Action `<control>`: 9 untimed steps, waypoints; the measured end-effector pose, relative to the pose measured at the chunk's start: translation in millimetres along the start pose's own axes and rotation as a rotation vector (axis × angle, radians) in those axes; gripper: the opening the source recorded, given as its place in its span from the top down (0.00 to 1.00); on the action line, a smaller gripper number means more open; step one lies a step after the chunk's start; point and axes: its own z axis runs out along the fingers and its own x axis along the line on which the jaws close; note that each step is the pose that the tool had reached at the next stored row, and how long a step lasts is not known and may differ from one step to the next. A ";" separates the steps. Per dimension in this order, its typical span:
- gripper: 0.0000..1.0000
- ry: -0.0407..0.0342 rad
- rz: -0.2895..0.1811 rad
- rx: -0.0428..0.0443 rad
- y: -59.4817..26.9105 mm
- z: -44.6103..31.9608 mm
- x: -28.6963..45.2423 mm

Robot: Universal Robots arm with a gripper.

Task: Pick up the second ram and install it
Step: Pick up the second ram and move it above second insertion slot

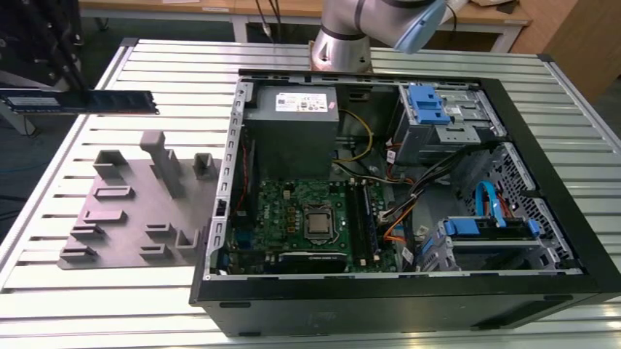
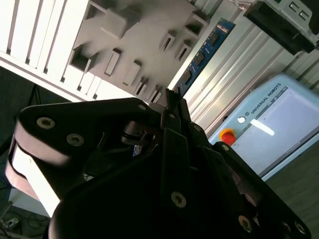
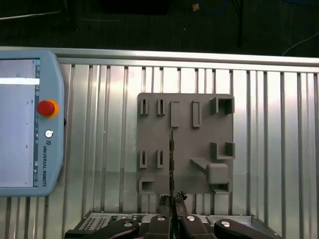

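The second ram is a long dark strip hanging level in the air above the table's far corner at the exterior view's left, running off that edge. In the first wrist view it appears edge-on as a thin dark line rising from my gripper, whose fingers are closed on it. In the second wrist view the blue-edged ram sticks out past my gripper. Below it lies the grey holder plate.
The open computer case takes up the exterior view's right, with the motherboard and its memory slots inside. The grey holder plate lies beside the case on the slatted metal table. A teach pendant rests near the plate.
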 end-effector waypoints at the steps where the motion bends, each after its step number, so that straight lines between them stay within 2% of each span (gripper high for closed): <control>1: 0.89 0.0004 0.000 -0.0003 -2.3 1.6 0.1; 5: 0.89 0.0002 0.000 -0.0003 -14.0 6.7 0.3; 9: 0.89 0.0004 0.000 -0.0004 -24.2 8.5 0.6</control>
